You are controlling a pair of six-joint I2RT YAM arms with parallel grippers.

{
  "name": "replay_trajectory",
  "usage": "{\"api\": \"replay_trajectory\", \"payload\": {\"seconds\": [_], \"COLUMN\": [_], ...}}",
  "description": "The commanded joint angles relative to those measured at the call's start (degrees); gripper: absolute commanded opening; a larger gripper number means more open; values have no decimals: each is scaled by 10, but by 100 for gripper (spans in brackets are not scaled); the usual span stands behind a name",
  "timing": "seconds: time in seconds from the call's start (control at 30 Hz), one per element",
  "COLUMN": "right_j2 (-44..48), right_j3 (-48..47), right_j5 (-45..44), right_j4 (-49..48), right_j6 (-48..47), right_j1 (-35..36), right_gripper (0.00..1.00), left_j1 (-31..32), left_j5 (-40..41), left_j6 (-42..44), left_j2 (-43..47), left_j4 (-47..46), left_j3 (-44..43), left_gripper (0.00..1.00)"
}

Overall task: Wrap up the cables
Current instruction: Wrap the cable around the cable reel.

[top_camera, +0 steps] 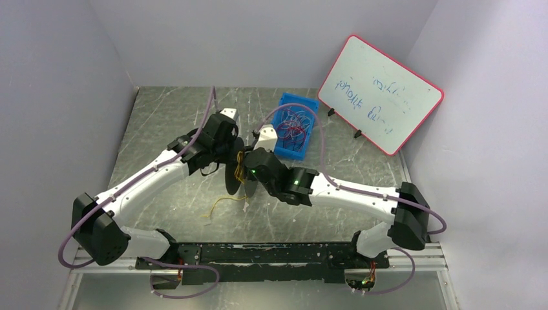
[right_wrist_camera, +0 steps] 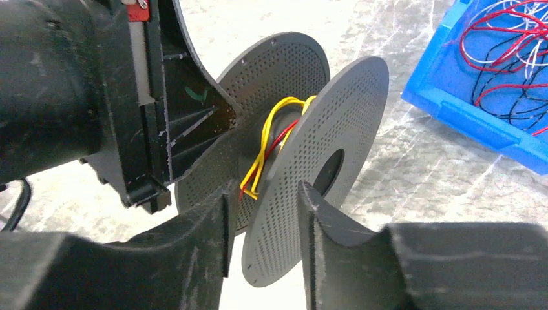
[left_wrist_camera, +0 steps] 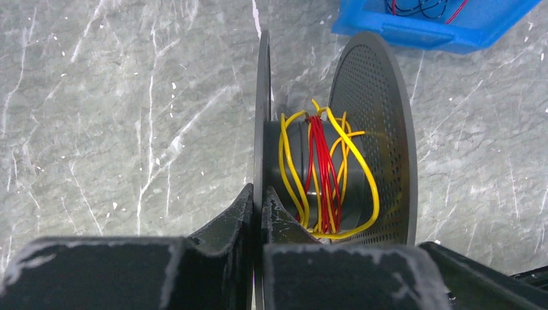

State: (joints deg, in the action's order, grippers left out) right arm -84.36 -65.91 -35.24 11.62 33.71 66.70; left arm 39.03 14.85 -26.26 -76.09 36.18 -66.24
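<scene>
One spool [left_wrist_camera: 381,129] wound with yellow and red cables [left_wrist_camera: 323,174].
Pinched at one flange by left gripper [left_wrist_camera: 257,200], straddled at the other by spread right gripper [right_wrist_camera: 263,194].

The grey, white-streaked counter [top_camera: 161,123] fills the middle of the top view. Directly on it are a blue bin [top_camera: 289,153] at upper centre, a red-framed whiteboard [top_camera: 380,93] propped at upper right, and a loose yellow cable [top_camera: 223,203] just below centre.
</scene>
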Motion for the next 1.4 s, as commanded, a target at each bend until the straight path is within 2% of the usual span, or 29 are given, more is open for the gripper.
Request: {"api": "replay_trajectory", "payload": {"seconds": [0.0,0.1,0.37,0.53,0.8,1.0,1.17,1.37], "right_j2": [42,63,162,202,242,229,180,120], "right_j3": [19,35,118,173,276,334,355,371], "right_j5": [18,34,72,98,160,197,234,232], "right_j4": [-42,-46,-76,-88,-166,-263,-356,-450], "right_j6": [-13,-24,-54,-38,14,65,90,122], "right_j1": [-2,-2,-3,-4,-9,-9,-7,-6], "right_gripper": [46,55,66,68,72,72,72,74], "left_j1": [-29,-57,-135,-166,-185,-187,-188,-190], "left_j5": [-37,-64,-147,-176,-197,-215,-222,-217], "left_j6": [11,13,8,-3,-31,-57,-80,-102], "left_j2": [8,10,31,41,63,76,80,81], "left_j4": [-6,-10,-28,-28,-22,-29,-34,-31], "left_j3": [-30,-32,-30,-43,-80,-90,-102,-128], "left_gripper": [7,7,7,7,7,7,7,7]}}
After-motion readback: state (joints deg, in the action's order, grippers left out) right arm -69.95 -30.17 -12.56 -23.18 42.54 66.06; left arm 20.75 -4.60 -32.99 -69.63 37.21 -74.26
